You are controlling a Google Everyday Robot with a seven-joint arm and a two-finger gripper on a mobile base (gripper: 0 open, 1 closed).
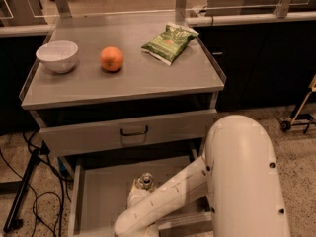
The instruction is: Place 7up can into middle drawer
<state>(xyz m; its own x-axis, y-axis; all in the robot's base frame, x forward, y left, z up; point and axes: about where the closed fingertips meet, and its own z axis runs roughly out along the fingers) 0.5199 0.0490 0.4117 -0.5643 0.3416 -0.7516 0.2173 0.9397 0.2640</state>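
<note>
The middle drawer (101, 189) is pulled out below the cabinet, its grey floor showing. Inside it, near the middle, the 7up can (145, 181) stands upright with only its silver top and pull-tab visible. My gripper (140, 194) reaches down into the drawer right at the can, with the white arm (237, 181) crossing in from the right. The arm hides the can's body.
On the cabinet top (123, 83) sit a white bowl (58, 56), an orange fruit (112, 59) and a green snack bag (169, 42). Above the open drawer is a shut drawer front with a black handle (134, 132). Cables (29, 181) lie on the floor at left.
</note>
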